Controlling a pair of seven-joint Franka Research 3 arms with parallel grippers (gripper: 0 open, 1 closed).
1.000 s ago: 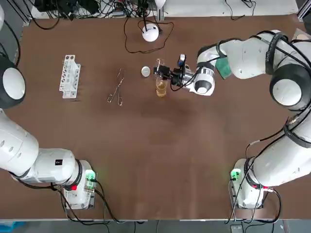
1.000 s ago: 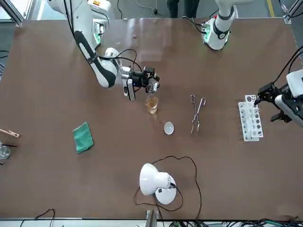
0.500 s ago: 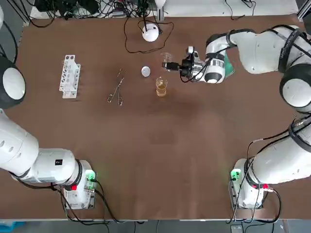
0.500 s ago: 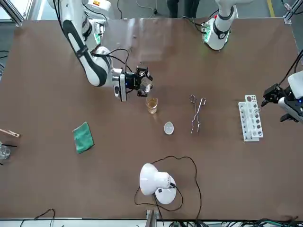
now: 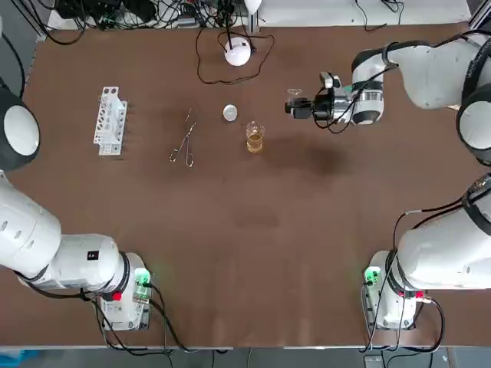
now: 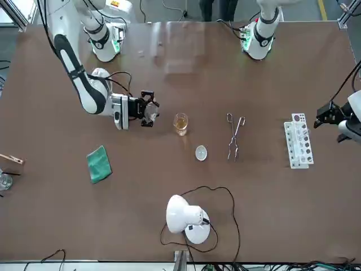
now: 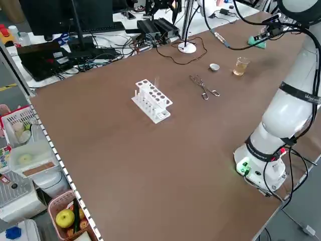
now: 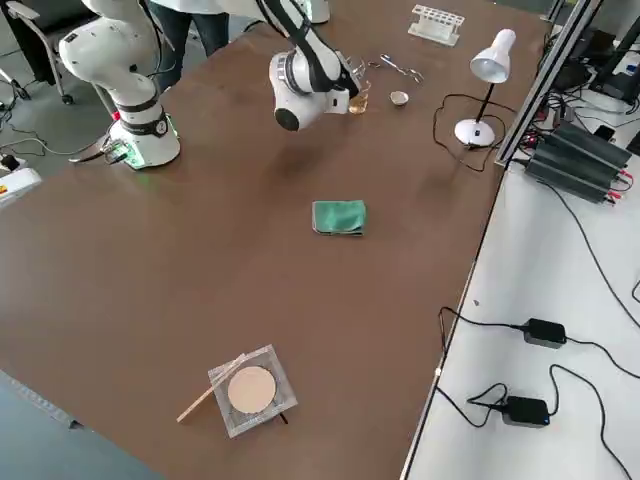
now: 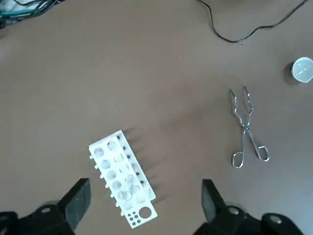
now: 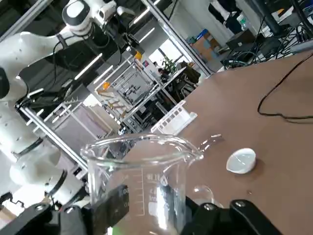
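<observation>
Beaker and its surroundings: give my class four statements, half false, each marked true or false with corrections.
1. The right gripper holds a clear beaker off the table. True.
2. The glass of amber liquid sits inside that beaker. False: it stands on the table, apart.
3. The tongs lie between the test tube rack and that glass. True.
4. The left gripper is shut on the rack. False: it is open, above the rack.

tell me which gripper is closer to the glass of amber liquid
Right. The right gripper, holding a clear beaker, hangs beside the glass; the left gripper is far off, by the test tube rack.
</observation>
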